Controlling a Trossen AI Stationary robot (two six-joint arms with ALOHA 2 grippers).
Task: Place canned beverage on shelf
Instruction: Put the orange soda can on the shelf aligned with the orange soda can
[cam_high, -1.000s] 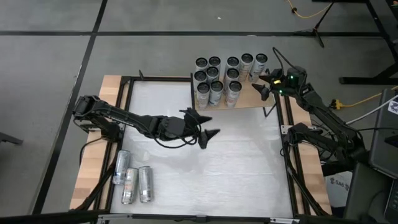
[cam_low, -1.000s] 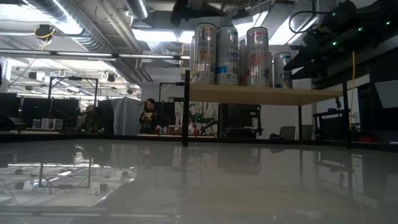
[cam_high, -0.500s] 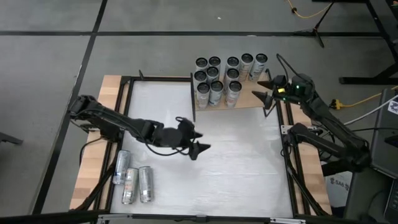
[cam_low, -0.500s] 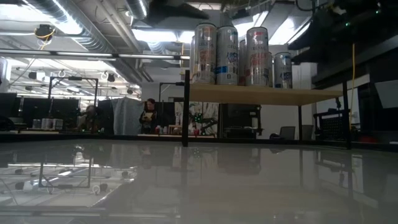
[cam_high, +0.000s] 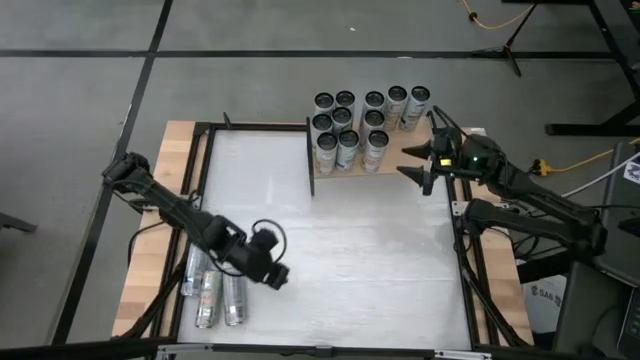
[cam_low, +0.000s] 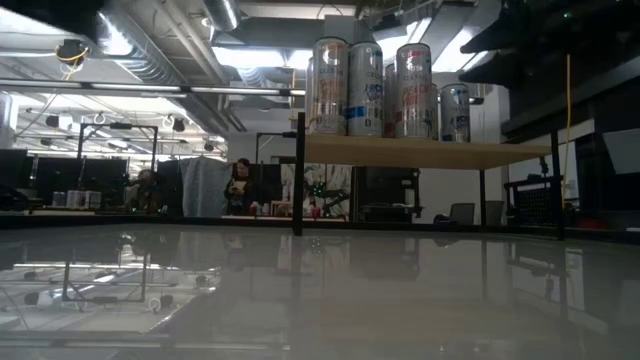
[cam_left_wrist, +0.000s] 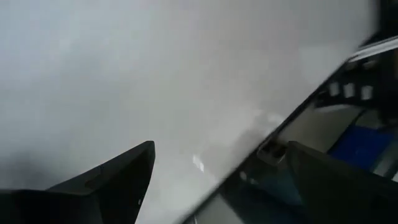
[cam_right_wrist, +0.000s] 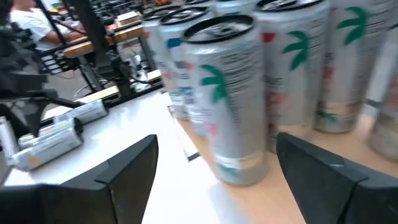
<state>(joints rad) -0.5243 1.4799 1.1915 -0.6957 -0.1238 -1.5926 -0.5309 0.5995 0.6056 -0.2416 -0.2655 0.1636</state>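
The shelf (cam_high: 396, 160), a pale wood board on black posts, stands at the table's far right with several silver cans (cam_high: 346, 128) upright on it; the low view shows them (cam_low: 365, 88) on the board (cam_low: 420, 152). Three more cans (cam_high: 208, 296) lie on their sides on the table at the near left. My left gripper (cam_high: 276, 277) is open just right of them, pointing down at the bare tabletop (cam_left_wrist: 217, 186). My right gripper (cam_high: 413, 163) is open at the shelf's right end, pointing at the standing cans (cam_right_wrist: 227, 93), with nothing between its fingers (cam_right_wrist: 214, 180).
A black frame (cam_high: 460, 250) and pale wooden strips (cam_high: 145, 270) border the white tabletop. Its middle (cam_high: 360, 250) is bare. The right wrist view shows the lying cans (cam_right_wrist: 53, 140) across the table. A person (cam_low: 240, 185) is in the room beyond.
My left gripper has swung from the table's middle toward the near left, down toward the lying cans, and has tipped to point downward. My right gripper has moved a little toward the near edge along the shelf's right end. No can has moved.
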